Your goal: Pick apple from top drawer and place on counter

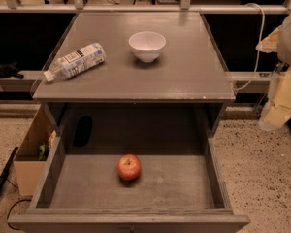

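Note:
The apple (129,167) is red with yellowish patches and sits upright near the middle of the bare bottom of the top drawer (184,183), which is pulled fully out. The counter (184,72) is the flat grey top of the cabinet above it. My gripper (277,111) hangs at the far right edge of the view, beside the cabinet's right side. It is higher than the counter's front edge and well away from the apple. It holds nothing that I can see.
A white bowl (147,45) stands at the counter's middle back. A plastic bottle (75,60) lies on its side at the counter's left. A dark oval object (82,131) lies at the drawer's back left. A brown cardboard box (29,161) sits on the floor to the left.

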Available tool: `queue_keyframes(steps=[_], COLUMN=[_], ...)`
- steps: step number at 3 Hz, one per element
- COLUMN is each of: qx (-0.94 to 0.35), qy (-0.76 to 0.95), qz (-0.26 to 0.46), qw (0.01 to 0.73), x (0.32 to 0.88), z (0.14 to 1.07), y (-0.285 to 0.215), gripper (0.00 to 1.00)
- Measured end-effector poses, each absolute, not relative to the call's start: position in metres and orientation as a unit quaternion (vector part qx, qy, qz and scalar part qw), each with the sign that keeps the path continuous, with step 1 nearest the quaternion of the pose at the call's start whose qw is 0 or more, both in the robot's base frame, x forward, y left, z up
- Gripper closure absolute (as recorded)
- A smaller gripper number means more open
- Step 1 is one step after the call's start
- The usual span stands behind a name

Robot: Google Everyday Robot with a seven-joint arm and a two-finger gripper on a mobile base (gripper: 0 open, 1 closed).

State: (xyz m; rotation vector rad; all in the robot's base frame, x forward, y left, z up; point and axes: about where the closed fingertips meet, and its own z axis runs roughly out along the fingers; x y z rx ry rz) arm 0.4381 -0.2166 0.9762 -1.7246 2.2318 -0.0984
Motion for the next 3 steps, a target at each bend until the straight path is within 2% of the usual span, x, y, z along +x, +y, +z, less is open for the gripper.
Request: queue_keyframes(steps=[2,3], qx=[-0.608,-0.617], qy=[0.772,0.753], qz=[-0.019,0.027], qw=[0.184,0.225], x=[0.438,0.437], z=[0.973,0.949], y=[-0.206,-0.194], gripper=[0.0,0.0])
